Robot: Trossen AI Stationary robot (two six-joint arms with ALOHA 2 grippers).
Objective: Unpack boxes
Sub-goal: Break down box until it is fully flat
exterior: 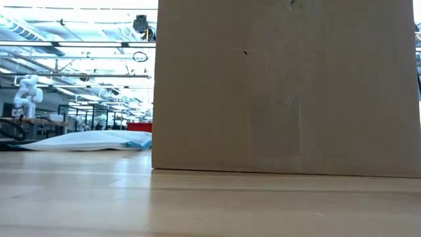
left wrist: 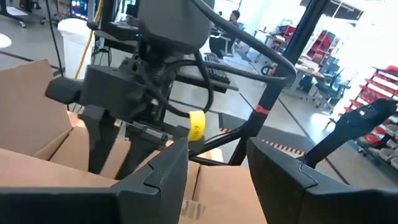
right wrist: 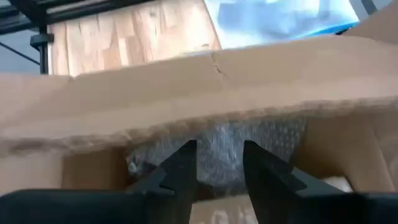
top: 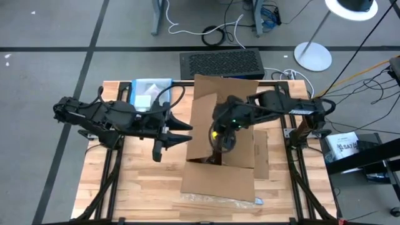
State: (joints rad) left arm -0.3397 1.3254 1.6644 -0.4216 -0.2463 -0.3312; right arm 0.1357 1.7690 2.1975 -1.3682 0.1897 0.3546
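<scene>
A: High view first. What is the biggest thing?

B: The surface (top: pixel 125 187). It is made of pale wood strips, flat and smooth. Next biggest is the box (top: pixel 219 169), plain brown cardboard. It sits in the middle of the surface with only its near and far flaps folded out, so I think it is almost ready to be emptied.

A: Where are the arms?

B: The right hand (top: pixel 219 147) reaches down into the box. Its fingers are spread a little with nothing between them, and they point at a grey bubbly wrap (right wrist: pixel 249 146) inside. I think it means to push the left flap open toward the other hand.

A: And the other?

B: The left hand (top: pixel 178 139) waits just beside the box, fingers spread, holding nothing.

A: Anything small?

B: A clear pouch (top: pixel 150 94) with blue edges lies flat at the far side.
</scene>
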